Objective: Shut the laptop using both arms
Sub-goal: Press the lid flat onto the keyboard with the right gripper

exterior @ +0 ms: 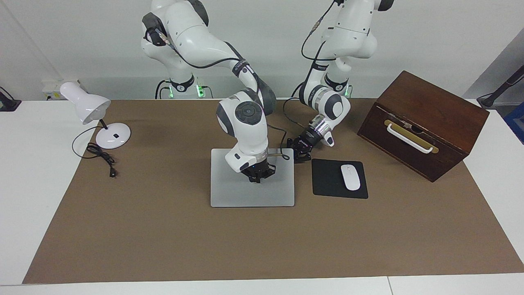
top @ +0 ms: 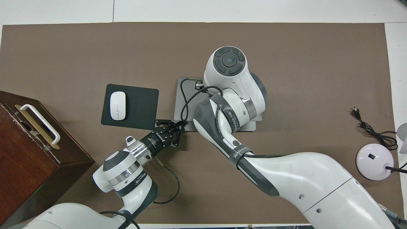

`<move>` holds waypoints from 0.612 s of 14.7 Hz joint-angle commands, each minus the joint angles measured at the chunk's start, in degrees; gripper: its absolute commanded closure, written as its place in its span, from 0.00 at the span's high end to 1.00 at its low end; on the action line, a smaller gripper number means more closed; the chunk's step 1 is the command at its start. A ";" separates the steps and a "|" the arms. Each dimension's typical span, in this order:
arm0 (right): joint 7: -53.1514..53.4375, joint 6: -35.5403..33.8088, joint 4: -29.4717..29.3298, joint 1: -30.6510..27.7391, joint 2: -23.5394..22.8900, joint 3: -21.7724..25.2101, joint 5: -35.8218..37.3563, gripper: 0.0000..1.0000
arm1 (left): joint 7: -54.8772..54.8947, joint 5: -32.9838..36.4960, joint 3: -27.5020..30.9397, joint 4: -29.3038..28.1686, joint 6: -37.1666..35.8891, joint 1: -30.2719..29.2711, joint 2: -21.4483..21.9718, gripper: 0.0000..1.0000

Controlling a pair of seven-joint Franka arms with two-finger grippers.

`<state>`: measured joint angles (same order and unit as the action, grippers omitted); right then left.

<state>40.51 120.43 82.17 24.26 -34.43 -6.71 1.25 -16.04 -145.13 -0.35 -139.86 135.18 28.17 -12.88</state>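
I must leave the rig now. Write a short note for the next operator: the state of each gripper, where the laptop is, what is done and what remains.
Right gripper: jaws shut, holding nothing, pressing down on the lid of the laptop.
Left gripper: jaws shut, holding nothing, at the laptop's corner nearest the robots, beside the mouse pad.
Laptop: mid-table on the brown mat, lid still partly open.
Done: lid brought partly down.
Left: push it fully shut, then lift both arms away.
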 commanded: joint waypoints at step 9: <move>1.24 2.88 3.88 -0.97 0.85 -0.49 -2.13 0.00 | 2.94 -3.15 0.96 -1.38 4.13 -1.45 -7.69 0.00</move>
<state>40.76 122.08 84.15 24.05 -34.43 -6.72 0.23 -16.22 -145.23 -0.33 -139.93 135.10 28.16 -12.87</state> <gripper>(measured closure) 0.991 0.991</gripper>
